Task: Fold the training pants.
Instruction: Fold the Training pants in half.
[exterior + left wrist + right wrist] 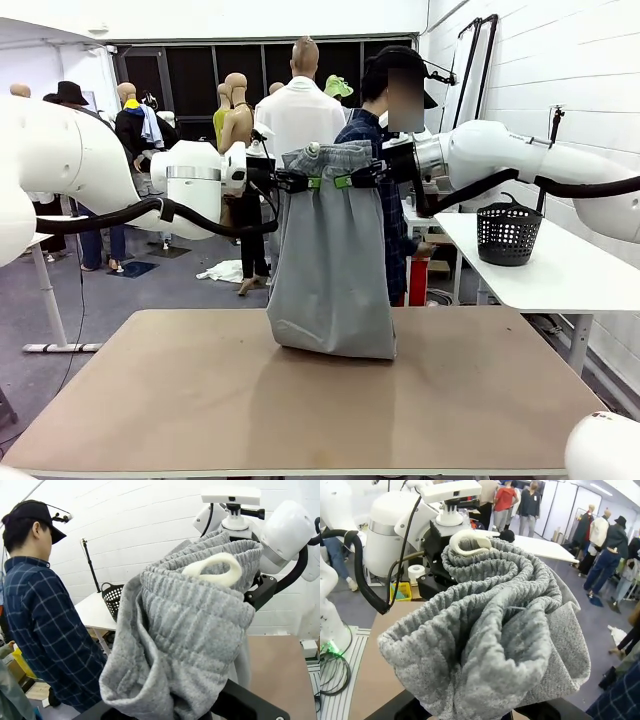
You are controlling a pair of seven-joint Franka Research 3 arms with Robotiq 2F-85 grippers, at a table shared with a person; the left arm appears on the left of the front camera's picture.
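The training pants point(330, 260) are light grey jersey, hanging folded from their gathered waistband above the brown table point(180, 400), with the lower end resting on the tabletop. My left gripper point(300, 181) is shut on the waistband's left end and my right gripper point(348, 180) is shut on its right end, close together. In the left wrist view the bunched ribbed waistband point(190, 630) with a white drawstring loop point(215, 570) hides my fingers. The right wrist view shows the same bunched waistband point(490, 625) and the drawstring loop point(470, 540) up close.
A person in a dark blue plaid shirt point(385, 150) stands just behind the pants at the table's far side. A black mesh basket point(508, 233) sits on a white side table point(560, 265) at the right. The brown tabletop is bare around the pants.
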